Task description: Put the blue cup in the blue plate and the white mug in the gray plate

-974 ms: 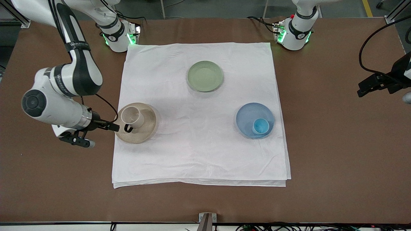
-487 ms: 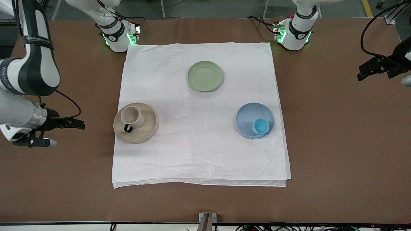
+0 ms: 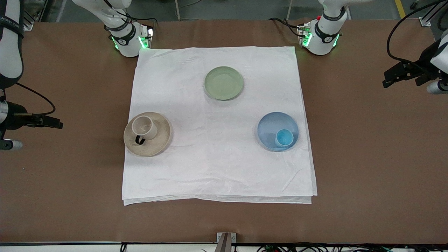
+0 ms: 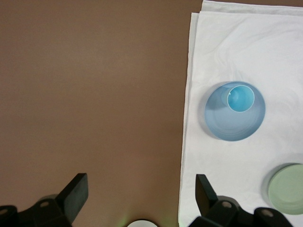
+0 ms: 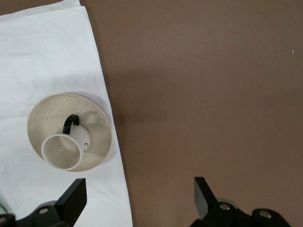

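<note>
white mug (image 5: 63, 150) upright on gray plate (image 5: 97, 144), white cloth (image 5: 42, 56)

A cloth (image 3: 218, 122) lies on the desk (image 3: 367, 175). Taking the cloth centre as the dial, with 12 o'clock toward the robot bases: one empty plate (image 3: 224, 83) at 12 o'clock; the mug (image 3: 143, 128) on its plate (image 3: 147, 134) at 9 o'clock; the cup (image 3: 284, 137) in its plate (image 3: 278, 131) at 3 o'clock.

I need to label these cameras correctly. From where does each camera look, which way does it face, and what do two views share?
Front view: high across the table, facing both bases; shows the white mug on the gray plate, both arms at the edges.
Left wrist view: looks down past the open left gripper at the blue cup in the blue plate.
Right wrist view: looks down past the open right gripper at mug and gray plate.
Shared: front and left wrist views both show the green plate.
</note>
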### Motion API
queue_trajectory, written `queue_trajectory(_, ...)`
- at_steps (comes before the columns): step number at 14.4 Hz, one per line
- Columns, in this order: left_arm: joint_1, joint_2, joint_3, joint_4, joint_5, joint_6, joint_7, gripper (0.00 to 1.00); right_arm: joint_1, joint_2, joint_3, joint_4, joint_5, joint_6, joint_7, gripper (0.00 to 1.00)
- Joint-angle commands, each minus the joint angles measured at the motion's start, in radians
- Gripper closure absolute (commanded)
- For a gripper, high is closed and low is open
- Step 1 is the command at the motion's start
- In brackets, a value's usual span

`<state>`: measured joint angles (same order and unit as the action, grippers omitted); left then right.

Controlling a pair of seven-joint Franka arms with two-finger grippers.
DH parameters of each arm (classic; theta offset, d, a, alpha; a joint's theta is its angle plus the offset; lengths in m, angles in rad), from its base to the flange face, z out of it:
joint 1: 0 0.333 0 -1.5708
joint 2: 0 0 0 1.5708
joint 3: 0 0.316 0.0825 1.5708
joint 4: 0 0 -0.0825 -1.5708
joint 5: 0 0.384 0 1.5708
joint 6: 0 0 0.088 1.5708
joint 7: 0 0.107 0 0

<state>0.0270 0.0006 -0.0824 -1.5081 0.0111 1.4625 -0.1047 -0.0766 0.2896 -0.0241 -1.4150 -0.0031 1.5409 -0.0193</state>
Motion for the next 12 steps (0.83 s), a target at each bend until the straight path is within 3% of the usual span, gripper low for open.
queue_trajectory(1,0.010,-0.025,-0.013,-0.049,-0.010,0.038,-0.001,0.00,-0.005,0.003,0.021,0.042,-0.070,-0.018,-0.001,0.00)
queue_trajectory(9,0.013,-0.034,-0.017,-0.055,-0.011,0.048,0.016,0.00,-0.006,-0.013,0.027,0.050,-0.037,-0.071,-0.004,0.00)
queue_trajectory(12,0.011,-0.045,-0.017,-0.052,-0.013,0.042,0.017,0.00,-0.015,-0.085,0.023,-0.007,-0.012,-0.087,-0.005,0.00)
